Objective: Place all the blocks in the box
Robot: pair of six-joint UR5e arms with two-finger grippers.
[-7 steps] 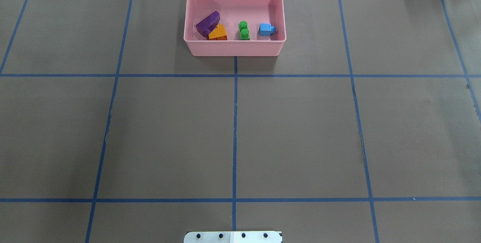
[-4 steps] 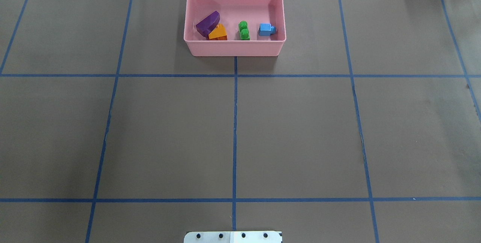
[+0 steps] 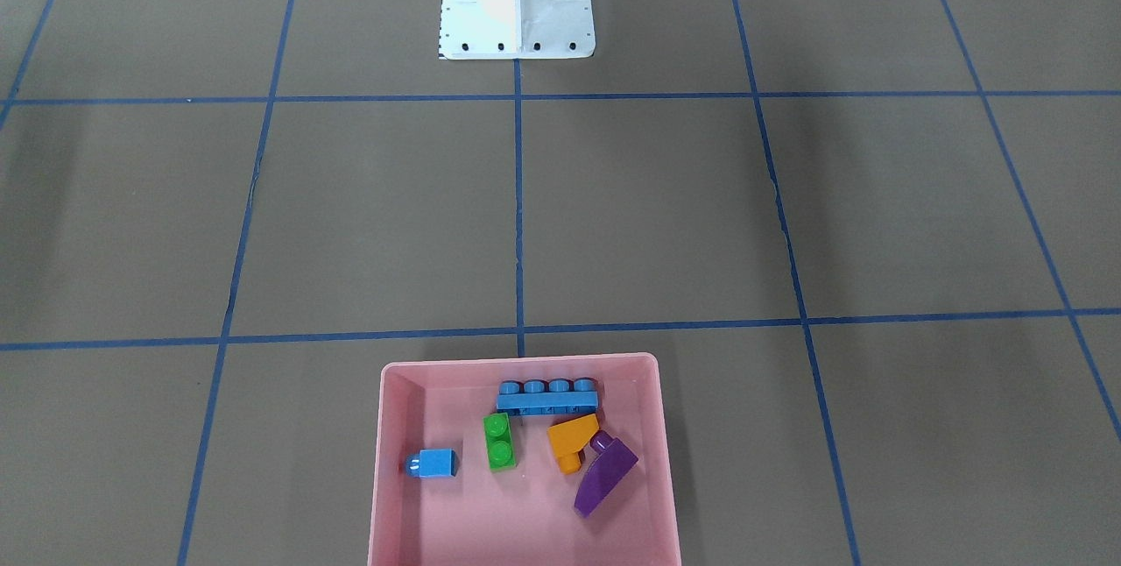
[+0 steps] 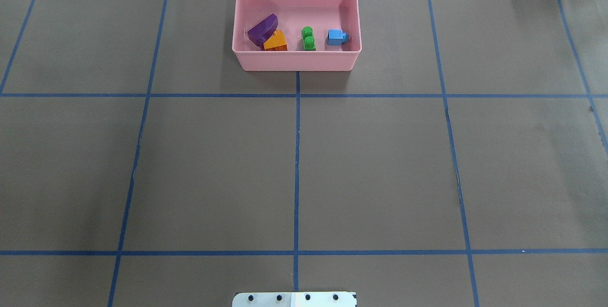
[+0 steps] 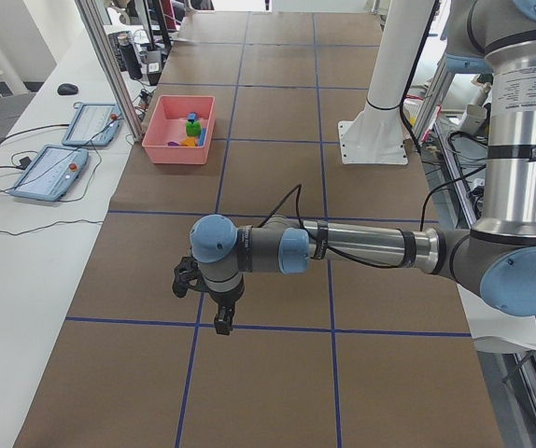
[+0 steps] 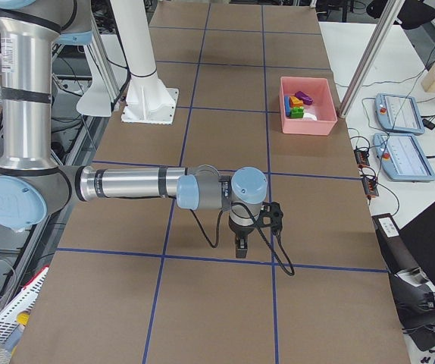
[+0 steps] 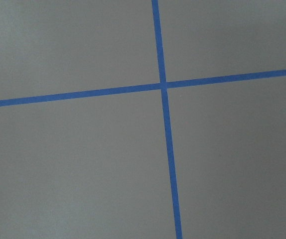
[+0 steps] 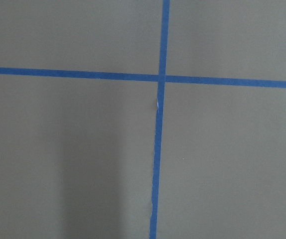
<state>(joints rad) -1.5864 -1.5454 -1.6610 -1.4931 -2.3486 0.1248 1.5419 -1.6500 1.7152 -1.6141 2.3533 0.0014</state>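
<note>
The pink box (image 3: 391,496) holds all the blocks I see: a long blue one (image 3: 547,395), a green one (image 3: 499,442), a tiny blue one (image 3: 432,463), an orange one (image 3: 571,436) and a purple one (image 3: 604,477). From overhead, the box (image 4: 294,61) shows the purple (image 4: 262,29), orange (image 4: 276,41), green (image 4: 308,38) and tiny blue (image 4: 337,37) blocks; its near wall hides the long blue one. My left gripper (image 5: 221,322) and right gripper (image 6: 240,246) hang over bare table far from the box. I cannot tell whether either is open or shut.
The brown table cover is crossed by blue tape lines (image 4: 297,164). The white robot base (image 3: 517,1) stands at the robot's edge. Two tablets (image 5: 63,154) and cables lie on a side bench past the box.
</note>
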